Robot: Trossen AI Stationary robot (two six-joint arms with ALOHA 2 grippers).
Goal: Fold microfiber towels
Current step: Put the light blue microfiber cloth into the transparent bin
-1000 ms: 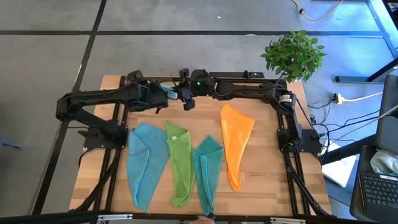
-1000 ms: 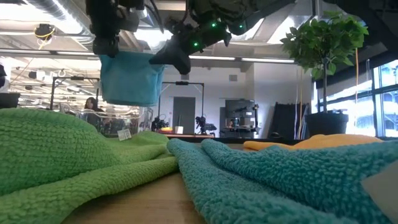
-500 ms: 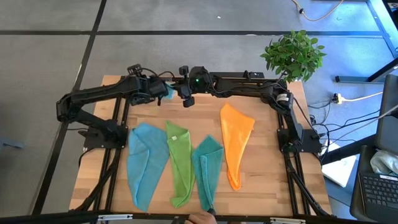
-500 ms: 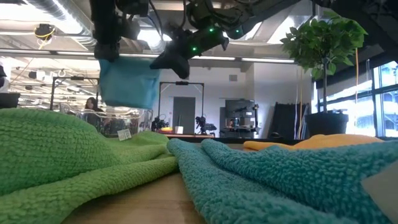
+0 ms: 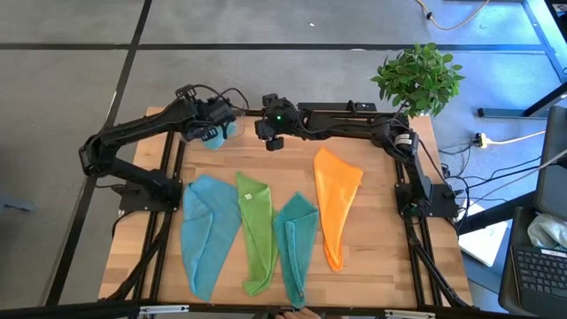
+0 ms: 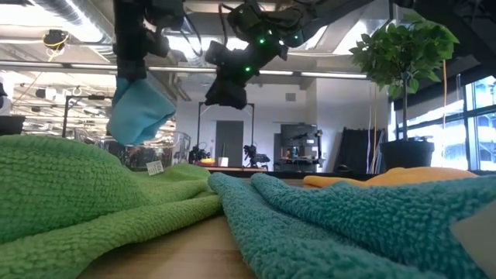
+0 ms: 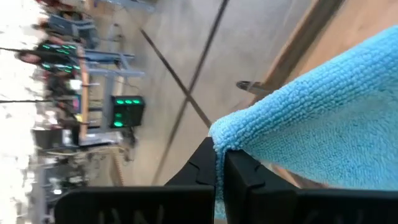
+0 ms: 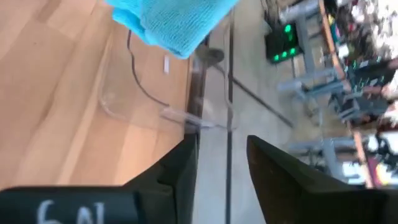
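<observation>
A light blue microfiber towel [image 6: 139,110] hangs in the air over the table's far left part, with my left gripper [image 6: 130,74] shut on it. It also shows in the high view [image 5: 216,136] and the left wrist view [image 7: 323,118]. My right gripper [image 5: 273,142] stands just to its right, open and touching nothing [image 8: 222,149]. Another light blue towel [image 5: 205,232], a lime green one [image 5: 255,232], a teal one [image 5: 298,241] and an orange one [image 5: 335,199] lie folded side by side on the table. My left gripper pinches the towel's upper corner [image 7: 225,142] between its two fingers. The fingers slant down from the table's left side. One layer or several, I cannot tell. The towel hangs slack and bunched below the fingers [image 6: 124,62], clear of the table.
A clear plastic bin [image 8: 158,109] stands at the table's far edge, below the hanging towel. A potted plant [image 5: 418,78] sits at the far right corner. Black frame rails [image 5: 409,190] run along the table's left and right sides.
My right gripper has opened and let go of the light blue towel, and it has tipped downward. My left gripper has swung toward the table's far left with the towel. The towel, held spread between both grippers before, now hangs bunched from the left gripper alone.
</observation>
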